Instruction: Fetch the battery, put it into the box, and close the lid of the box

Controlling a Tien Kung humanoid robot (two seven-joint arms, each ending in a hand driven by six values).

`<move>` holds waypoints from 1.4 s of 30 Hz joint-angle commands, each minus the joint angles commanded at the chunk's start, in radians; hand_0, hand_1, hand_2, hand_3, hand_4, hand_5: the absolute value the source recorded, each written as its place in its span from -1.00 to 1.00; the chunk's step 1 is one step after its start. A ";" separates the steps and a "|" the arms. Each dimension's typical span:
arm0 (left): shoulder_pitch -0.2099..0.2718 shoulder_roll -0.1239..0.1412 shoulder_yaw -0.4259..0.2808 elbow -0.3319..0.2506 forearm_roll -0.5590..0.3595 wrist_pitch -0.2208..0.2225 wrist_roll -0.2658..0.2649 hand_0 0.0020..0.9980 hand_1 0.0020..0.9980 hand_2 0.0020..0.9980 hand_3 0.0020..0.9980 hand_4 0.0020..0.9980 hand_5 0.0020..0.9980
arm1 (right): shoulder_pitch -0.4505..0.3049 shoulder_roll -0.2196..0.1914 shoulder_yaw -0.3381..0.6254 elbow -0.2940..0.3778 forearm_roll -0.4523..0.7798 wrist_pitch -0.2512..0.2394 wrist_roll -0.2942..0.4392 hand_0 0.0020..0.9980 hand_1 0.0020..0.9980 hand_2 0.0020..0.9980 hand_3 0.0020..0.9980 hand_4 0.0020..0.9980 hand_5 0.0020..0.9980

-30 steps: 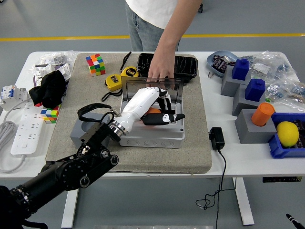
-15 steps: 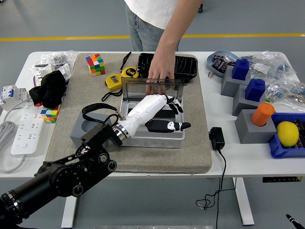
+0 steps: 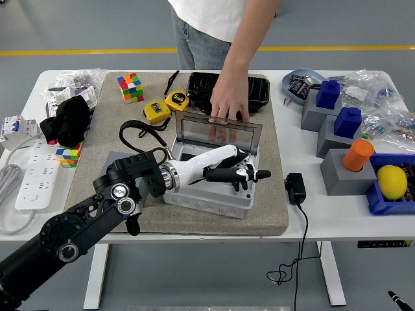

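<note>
Bright, even overhead light, no hard shadows. Soft shadow sat under the box (image 3: 211,188) on the grey mat (image 3: 130,207). Clear lid (image 3: 217,133) showed faint reflections of the person's hand (image 3: 228,100). White surface (image 3: 337,217) near blown out. Slight motion blur on the left hand (image 3: 237,173); frame otherwise sharp, mild edge distortion.

No legible text, labels, brands, numbers or signs on anything.

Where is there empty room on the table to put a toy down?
Bare mat lies in front of the grey box, and bare white table near the black charger. The far right, by the lemon, is crowded.
</note>
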 joint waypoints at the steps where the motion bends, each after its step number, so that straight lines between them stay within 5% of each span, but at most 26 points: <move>1: 0.001 -0.001 -0.010 0.005 -0.039 -0.033 -0.007 -0.30 -0.03 -0.18 -0.19 1.00 0.70 | 0.000 0.000 0.001 0.000 0.000 0.000 0.000 0.92 0.67 0.51 0.61 1.00 1.00; 4: 0.005 -0.009 -0.050 0.019 -0.169 0.007 -0.058 -0.30 -0.03 -0.18 -0.19 1.00 0.70 | 0.000 0.000 0.002 0.000 0.000 0.000 0.001 0.92 0.67 0.51 0.61 1.00 1.00; 5: 0.005 -0.011 -0.057 0.021 -0.208 0.023 -0.069 -0.18 0.17 0.09 0.01 1.00 0.69 | 0.000 0.000 0.003 0.000 -0.001 0.000 0.001 0.92 0.66 0.51 0.61 1.00 1.00; 8: 0.007 -0.018 -0.088 0.027 -0.338 0.107 -0.130 -0.18 0.17 0.09 0.01 1.00 0.69 | 0.000 0.000 0.004 0.001 -0.003 0.001 0.001 0.92 0.66 0.51 0.61 1.00 1.00; 13: 0.008 -0.014 -0.101 0.017 -0.546 0.160 -0.166 -0.14 0.19 0.09 0.02 1.00 0.63 | 0.000 0.000 0.007 0.001 -0.004 0.001 0.001 0.91 0.66 0.51 0.61 1.00 1.00; 18: -0.001 -0.017 -0.108 0.005 -0.694 0.301 -0.258 -0.14 0.22 0.10 0.01 1.00 0.58 | 0.003 -0.001 0.003 0.002 -0.003 0.001 0.002 0.91 0.66 0.51 0.61 1.00 1.00; 22: -0.017 -0.009 -0.111 0.016 -0.611 0.413 -0.308 -0.14 0.22 0.10 0.01 1.00 0.58 | 0.004 -0.002 -0.001 0.001 0.000 0.001 0.003 0.91 0.66 0.51 0.61 1.00 1.00; 23: -0.021 -0.007 -0.112 0.021 -0.575 0.437 -0.314 0.08 0.36 0.21 0.15 1.00 0.54 | 0.004 -0.003 -0.002 0.001 0.001 0.001 0.003 0.92 0.66 0.51 0.61 1.00 1.00; 28: -0.042 0.006 -0.093 0.055 -0.384 0.515 -0.345 0.08 0.36 0.21 0.15 1.00 0.54 | 0.003 -0.004 -0.006 0.000 0.003 0.000 0.004 0.92 0.66 0.51 0.61 1.00 1.00; 29: -0.045 0.010 -0.082 0.064 -0.338 0.533 -0.354 0.52 0.57 0.37 0.28 1.00 0.60 | 0.003 -0.005 -0.007 0.000 0.004 0.000 0.004 0.91 0.66 0.51 0.61 1.00 1.00; 34: -0.061 0.023 -0.042 0.099 -0.130 0.579 -0.376 0.52 0.57 0.37 0.28 1.00 0.60 | 0.003 -0.005 -0.006 0.001 0.004 0.002 0.004 0.91 0.66 0.51 0.61 1.00 1.00; 35: -0.066 0.026 -0.036 0.107 -0.085 0.587 -0.377 0.94 0.77 0.53 0.38 1.00 0.76 | 0.004 -0.005 -0.007 0.001 0.004 0.002 0.004 0.91 0.66 0.51 0.61 1.00 1.00; 40: -0.080 0.036 -0.023 0.121 0.123 0.602 -0.374 0.94 0.77 0.53 0.38 1.00 0.76 | 0.004 -0.005 -0.007 0.001 0.003 0.003 0.003 0.91 0.66 0.51 0.61 1.00 1.00; 42: -0.085 0.040 -0.018 0.123 0.208 0.601 -0.371 1.00 0.85 0.58 0.40 1.00 0.96 | 0.004 -0.005 -0.008 0.001 0.004 0.002 0.003 0.91 0.66 0.51 0.61 1.00 1.00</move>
